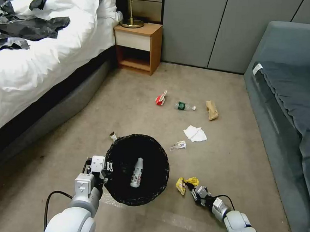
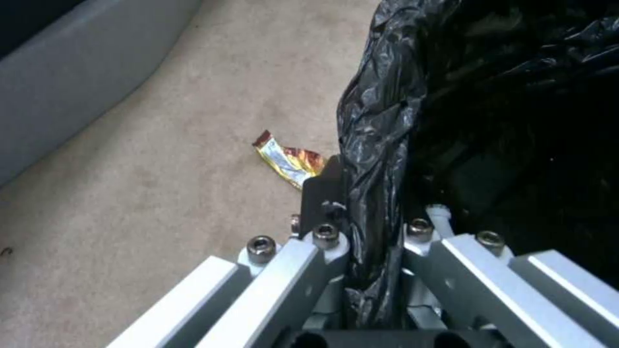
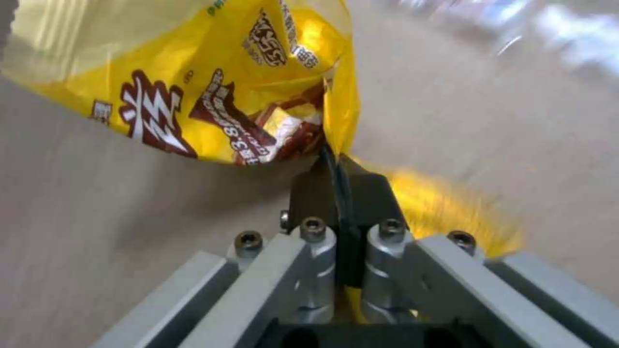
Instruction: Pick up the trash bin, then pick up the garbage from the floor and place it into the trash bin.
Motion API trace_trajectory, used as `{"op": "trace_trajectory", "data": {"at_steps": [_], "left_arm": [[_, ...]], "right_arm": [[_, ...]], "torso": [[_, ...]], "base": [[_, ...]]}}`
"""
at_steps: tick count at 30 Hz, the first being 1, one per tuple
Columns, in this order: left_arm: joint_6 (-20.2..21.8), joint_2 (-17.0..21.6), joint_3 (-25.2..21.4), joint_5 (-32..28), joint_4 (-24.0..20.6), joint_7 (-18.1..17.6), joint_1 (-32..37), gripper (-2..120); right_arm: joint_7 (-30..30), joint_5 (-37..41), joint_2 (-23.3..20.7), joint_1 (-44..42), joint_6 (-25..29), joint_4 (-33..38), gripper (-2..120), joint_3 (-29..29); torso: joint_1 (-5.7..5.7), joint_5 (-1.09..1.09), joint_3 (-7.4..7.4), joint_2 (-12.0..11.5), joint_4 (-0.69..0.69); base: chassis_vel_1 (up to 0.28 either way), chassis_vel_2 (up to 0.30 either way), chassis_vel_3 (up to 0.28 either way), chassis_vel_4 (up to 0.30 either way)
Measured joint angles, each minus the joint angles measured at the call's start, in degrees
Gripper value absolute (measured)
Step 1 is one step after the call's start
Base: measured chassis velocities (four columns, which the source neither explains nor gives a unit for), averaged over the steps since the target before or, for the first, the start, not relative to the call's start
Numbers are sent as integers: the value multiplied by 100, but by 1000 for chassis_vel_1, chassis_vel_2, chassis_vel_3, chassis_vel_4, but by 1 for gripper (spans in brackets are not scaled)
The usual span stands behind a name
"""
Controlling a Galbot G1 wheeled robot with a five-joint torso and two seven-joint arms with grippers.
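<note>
Trash bin [image 1: 137,169] gripped left, yellow wrapper [image 1: 185,183] gripped right

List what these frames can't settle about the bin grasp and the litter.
- Trash bin: white body hidden under the black bag, head view.
- Left gripper: inner jaw hidden by bag folds, left wrist view.
- Yellow wrapper: cut off by the frame edge, right wrist view, pinched in the right gripper.
- Clear scrap: too small to identify, head view.

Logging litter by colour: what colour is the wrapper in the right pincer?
Yellow with dark red print, clearest in the right wrist view: the snack wrapper pinched in the right pincer.
</note>
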Motion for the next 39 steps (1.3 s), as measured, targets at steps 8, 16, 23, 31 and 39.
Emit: {"op": "trace_trajectory", "data": {"at_steps": [8,16,23,31,39], "left_arm": [[-10,0,2,-1,24,7,-9,1],[-16,3,11,-5,24,12,-12,1],[-17,6,69,5,68,15,-43,1],[-17,16,75,5,96,26,-53,1],[-16,33,78,28,104,46,-50,1]], "right_arm": [[538,1347,-55,-588,-298,1663,0,-263],[1232,2421,-141,-1354,-708,3951,0,-401],[1249,3345,-223,-1634,-772,5608,0,-686],[814,3945,-367,-1870,-1059,6391,0,-1258],[837,3224,-894,-2029,-1188,6683,0,-2687]], "torso": [[0,0,0,0,2],[0,0,-1,0,3],[0,0,-1,0,4],[0,0,-1,0,4],[-1,1,-1,0,4]], "base": [[0,0,0,0],[0,0,0,0],[0,0,0,0],[0,0,0,0],[0,0,0,0]]}}
